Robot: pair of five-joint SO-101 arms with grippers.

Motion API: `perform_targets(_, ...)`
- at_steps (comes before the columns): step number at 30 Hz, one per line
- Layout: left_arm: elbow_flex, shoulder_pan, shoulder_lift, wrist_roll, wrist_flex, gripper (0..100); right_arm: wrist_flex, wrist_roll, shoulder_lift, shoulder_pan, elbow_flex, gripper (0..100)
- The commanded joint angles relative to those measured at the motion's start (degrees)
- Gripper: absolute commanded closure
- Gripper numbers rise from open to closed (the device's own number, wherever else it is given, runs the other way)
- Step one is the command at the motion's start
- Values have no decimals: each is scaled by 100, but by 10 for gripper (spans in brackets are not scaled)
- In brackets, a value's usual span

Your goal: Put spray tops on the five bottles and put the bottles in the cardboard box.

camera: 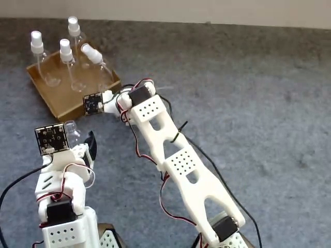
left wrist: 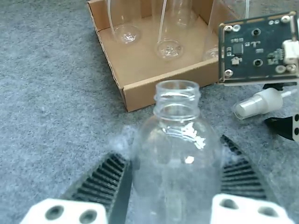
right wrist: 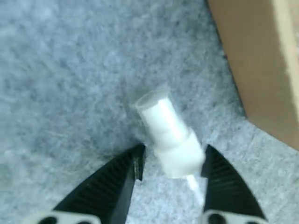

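Note:
An uncapped clear bottle [left wrist: 176, 140] lies in my left gripper [left wrist: 173, 154], which is shut on its body, the open neck pointing toward the cardboard box [left wrist: 140, 56]. In the high view this bottle [camera: 71, 130] is at the lower left, in front of the box [camera: 57, 98]. A white spray top [right wrist: 170, 130] sits between the fingers of my right gripper [right wrist: 174, 151], which is closing on it. The spray top [left wrist: 259, 102] lies on the carpet just off the box's near corner, to the side of the bottle's neck. Several capped bottles [camera: 66, 57] stand in the box.
Grey carpet [camera: 248, 93] covers the whole surface, with open room to the right of the box. The right arm [camera: 170, 150] stretches diagonally from the lower right to the box's near corner. Its camera board [left wrist: 259, 46] hangs close above the spray top.

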Motion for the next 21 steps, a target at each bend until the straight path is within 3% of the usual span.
perform_targets(1,-66,-13,-66,53,-167,859,198,18,48,-119,-321,908)
perform_targets(6,-57,-13,-66,53,-167,859,207,18,-4,-48,-330,995)
perform_targets(14,-57,-13,-66,53,-167,859,1112,9,-910,66,-330,994)
perform_targets(21,-48,-13,-66,53,-167,859,1174,-79,-1622,286,-330,994)
